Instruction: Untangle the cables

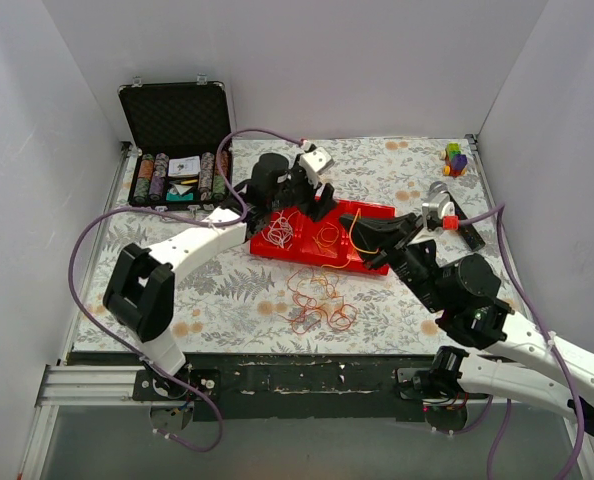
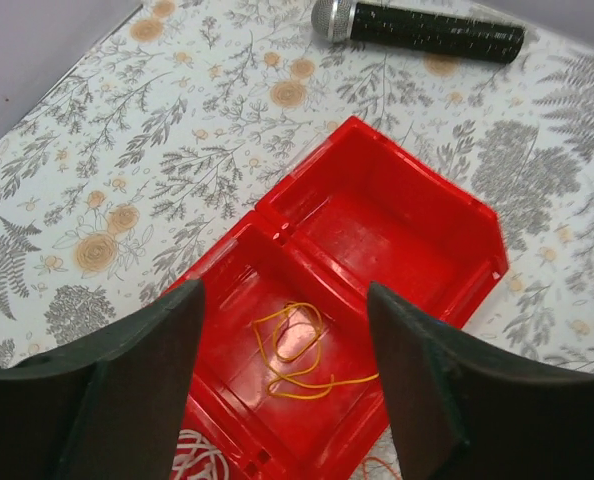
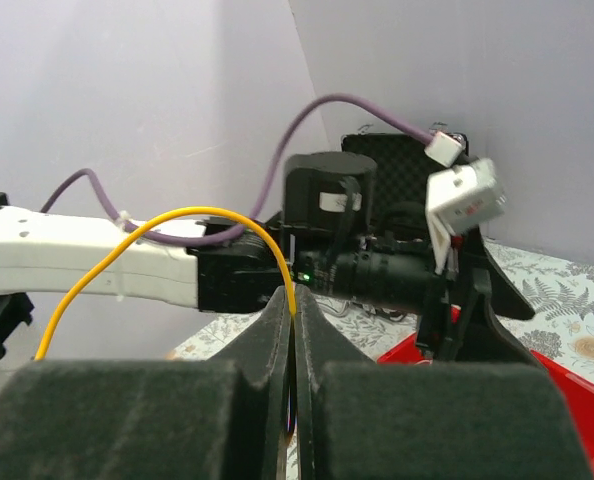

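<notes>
A red tray (image 1: pixel 372 212) with three compartments lies mid-table. White cables (image 1: pixel 280 232) lie in its left compartment and an orange cable (image 1: pixel 327 237) in the middle one. A loose clump of orange and red cables (image 1: pixel 317 300) lies on the table in front of it. My right gripper (image 1: pixel 349 218) is over the tray, shut on a yellow cable (image 3: pixel 177 214) that arcs up from the tips (image 3: pixel 293 300). My left gripper (image 2: pixel 285 300) is open and empty above the tray (image 2: pixel 397 215), over the orange cable (image 2: pixel 297 352); the white cables (image 2: pixel 199 458) show at the bottom edge.
An open black case of poker chips (image 1: pixel 177 140) stands at the back left. A microphone (image 1: pixel 455 218) lies right of the tray and also shows in the left wrist view (image 2: pixel 417 30). A small colourful toy (image 1: pixel 456 158) sits at the back right corner. White walls enclose the table.
</notes>
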`<state>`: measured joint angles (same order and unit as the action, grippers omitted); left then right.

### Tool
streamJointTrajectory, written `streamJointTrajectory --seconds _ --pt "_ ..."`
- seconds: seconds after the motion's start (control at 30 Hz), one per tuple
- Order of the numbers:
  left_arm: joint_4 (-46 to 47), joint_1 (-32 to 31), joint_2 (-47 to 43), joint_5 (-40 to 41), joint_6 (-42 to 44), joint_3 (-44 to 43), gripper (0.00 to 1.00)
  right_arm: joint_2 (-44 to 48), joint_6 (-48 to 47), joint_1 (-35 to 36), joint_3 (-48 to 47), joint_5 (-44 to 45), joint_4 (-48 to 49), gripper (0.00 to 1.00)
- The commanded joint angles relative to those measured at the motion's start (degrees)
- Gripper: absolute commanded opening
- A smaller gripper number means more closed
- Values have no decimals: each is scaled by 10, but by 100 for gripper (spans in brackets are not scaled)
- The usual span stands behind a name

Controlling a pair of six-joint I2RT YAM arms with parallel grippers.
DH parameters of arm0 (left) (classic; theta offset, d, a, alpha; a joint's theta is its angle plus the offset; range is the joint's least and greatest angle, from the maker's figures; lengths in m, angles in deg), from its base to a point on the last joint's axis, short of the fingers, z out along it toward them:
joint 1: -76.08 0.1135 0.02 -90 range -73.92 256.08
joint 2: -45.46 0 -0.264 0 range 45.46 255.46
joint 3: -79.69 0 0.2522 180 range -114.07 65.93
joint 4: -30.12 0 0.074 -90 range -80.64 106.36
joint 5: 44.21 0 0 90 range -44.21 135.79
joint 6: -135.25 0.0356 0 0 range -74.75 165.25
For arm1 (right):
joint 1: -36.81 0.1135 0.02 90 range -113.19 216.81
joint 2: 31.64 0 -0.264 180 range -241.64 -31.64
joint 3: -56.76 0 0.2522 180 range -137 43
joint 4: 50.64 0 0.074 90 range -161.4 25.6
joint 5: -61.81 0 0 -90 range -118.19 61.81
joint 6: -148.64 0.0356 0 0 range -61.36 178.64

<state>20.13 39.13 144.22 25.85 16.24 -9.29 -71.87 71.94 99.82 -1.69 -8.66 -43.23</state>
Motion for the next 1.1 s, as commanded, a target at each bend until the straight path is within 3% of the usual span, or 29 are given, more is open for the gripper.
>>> streamJointTrajectory --seconds 0.0,0.17,0.4,0.73,1.0,1.07 --pt "-31 17 -109 4 -16 0 73 -3 -9 -2 -29 13 32 1" --pt "-91 80 -205 -110 -71 5 95 -15 -10 -2 -33 18 38 1" --pt "-234 84 -277 -364 -25 23 98 -30 -8 -2 -37 13 48 1" --pt "-261 19 -269 -382 79 98 98 -39 -10 -2 -46 10 60 1" --pt "-256 -8 -237 -414 64 58 96 -49 -18 -2 -50 15 65 1" --pt "-257 -18 -239 -413 65 60 92 -48 -19 -2 -49 13 70 1"
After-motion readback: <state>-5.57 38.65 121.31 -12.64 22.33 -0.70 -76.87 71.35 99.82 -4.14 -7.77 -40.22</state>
